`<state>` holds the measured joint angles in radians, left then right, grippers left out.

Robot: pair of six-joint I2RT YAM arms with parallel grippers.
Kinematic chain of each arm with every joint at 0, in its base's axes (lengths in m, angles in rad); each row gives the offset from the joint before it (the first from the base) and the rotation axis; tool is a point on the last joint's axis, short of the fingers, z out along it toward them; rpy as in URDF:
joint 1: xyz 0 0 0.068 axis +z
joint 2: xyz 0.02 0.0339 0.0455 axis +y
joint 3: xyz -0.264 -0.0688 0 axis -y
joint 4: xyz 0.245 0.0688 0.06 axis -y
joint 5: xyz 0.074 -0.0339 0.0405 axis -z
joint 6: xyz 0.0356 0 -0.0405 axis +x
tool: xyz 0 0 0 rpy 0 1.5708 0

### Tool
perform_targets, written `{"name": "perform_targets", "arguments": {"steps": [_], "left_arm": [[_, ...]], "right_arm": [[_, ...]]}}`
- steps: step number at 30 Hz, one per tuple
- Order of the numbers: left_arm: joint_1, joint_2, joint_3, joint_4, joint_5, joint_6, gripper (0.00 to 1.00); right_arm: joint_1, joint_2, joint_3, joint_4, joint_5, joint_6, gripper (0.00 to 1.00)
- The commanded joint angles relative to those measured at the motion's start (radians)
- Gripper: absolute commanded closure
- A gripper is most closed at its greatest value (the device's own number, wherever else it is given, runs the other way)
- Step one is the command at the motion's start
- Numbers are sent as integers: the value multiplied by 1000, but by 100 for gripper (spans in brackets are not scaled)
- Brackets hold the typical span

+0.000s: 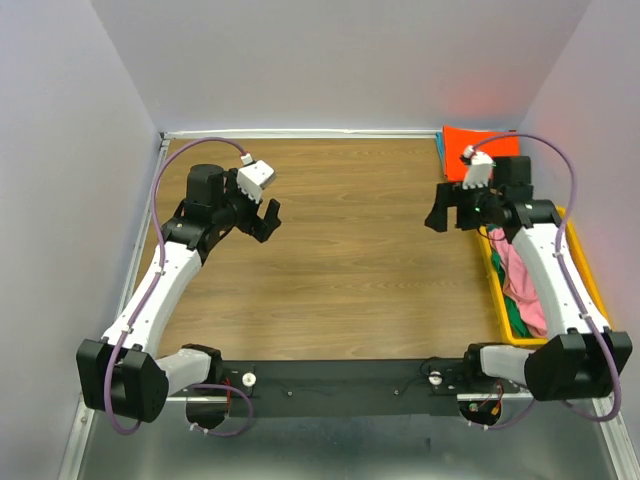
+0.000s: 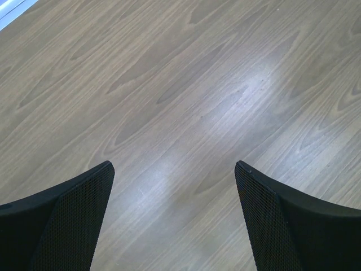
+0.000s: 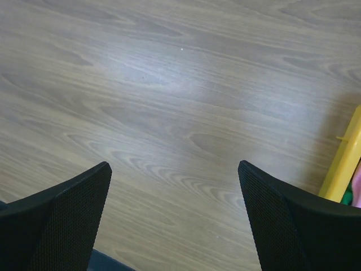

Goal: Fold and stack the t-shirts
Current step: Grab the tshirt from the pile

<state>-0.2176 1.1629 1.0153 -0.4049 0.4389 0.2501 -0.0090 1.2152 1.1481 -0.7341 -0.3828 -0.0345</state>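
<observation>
Top external: my left pincer (image 1: 265, 218) and right pincer (image 1: 447, 215) hang empty, jaws wide. Orange t-shirt (image 1: 478, 140) lies folded at the table (image 1: 350, 260) far right corner. Pink t-shirt (image 1: 522, 275) and green t-shirt (image 1: 512, 315) sit in the yellow bin (image 1: 520, 342), right edge. Next, I judge: right pincer dips in and pinches pink.

Table (image 1: 350, 260): wood-grain, smooth, soft sheen. Bin (image 3: 344, 164): yellow glossy plastic. Pink shirt (image 1: 518, 280), orange shirt (image 1: 475, 138): soft matt cloth. Left gripper fingers (image 2: 73, 226): black, matt, fine mesh texture.
</observation>
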Motion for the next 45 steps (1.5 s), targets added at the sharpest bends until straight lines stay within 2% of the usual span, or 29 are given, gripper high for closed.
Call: {"name": "perform_targets", "arguments": {"steps": [1, 4, 5, 6, 11, 18, 21, 25, 30, 31, 32, 35, 36, 37, 38, 39, 44, 45], "left_arm": [[23, -20, 17, -40, 24, 23, 4], [38, -29, 22, -48, 26, 23, 4], [38, -29, 22, -51, 29, 26, 4], [38, -31, 19, -54, 34, 28, 4], [40, -19, 29, -74, 57, 43, 4], [40, 29, 66, -89, 89, 49, 4], [38, 41, 63, -83, 90, 49, 5], [38, 58, 69, -84, 100, 51, 5], [38, 61, 71, -83, 93, 54, 4], [38, 58, 68, -83, 95, 54, 5], [40, 57, 65, -80, 92, 54, 4], [38, 55, 65, -81, 93, 55, 5], [38, 55, 65, -80, 98, 54, 4], [40, 54, 63, -81, 100, 55, 4], [38, 54, 65, -80, 103, 54, 4], [38, 55, 65, -81, 107, 55, 4], [38, 55, 75, -80, 118, 49, 4], [38, 54, 74, -80, 119, 49, 4]], "right_arm": [[81, 79, 97, -91, 203, -71, 0], [80, 81, 119, -109, 330, -96, 0], [51, 67, 119, -119, 407, -120, 0], [17, 61, 117, -125, 413, -136, 0], [-308, 79, 127, -185, 334, -304, 0], [-583, 230, 104, -174, 273, -482, 0], [-625, 335, 113, -168, 246, -504, 0], [-628, 395, 121, -149, 220, -484, 0], [-629, 475, 108, -71, 285, -472, 0], [-629, 480, 116, -71, 286, -473, 3], [-629, 477, 121, -74, 283, -469, 18], [-629, 440, 153, -105, 254, -452, 45], [-628, 431, 195, -120, 236, -450, 59], [-629, 426, 220, -138, 229, -450, 69], [-628, 428, 283, -184, 213, -450, 91], [-628, 429, 312, -206, 206, -450, 99], [-628, 429, 525, -371, 61, -453, 100], [-626, 432, 623, -396, -5, -447, 100]]}}
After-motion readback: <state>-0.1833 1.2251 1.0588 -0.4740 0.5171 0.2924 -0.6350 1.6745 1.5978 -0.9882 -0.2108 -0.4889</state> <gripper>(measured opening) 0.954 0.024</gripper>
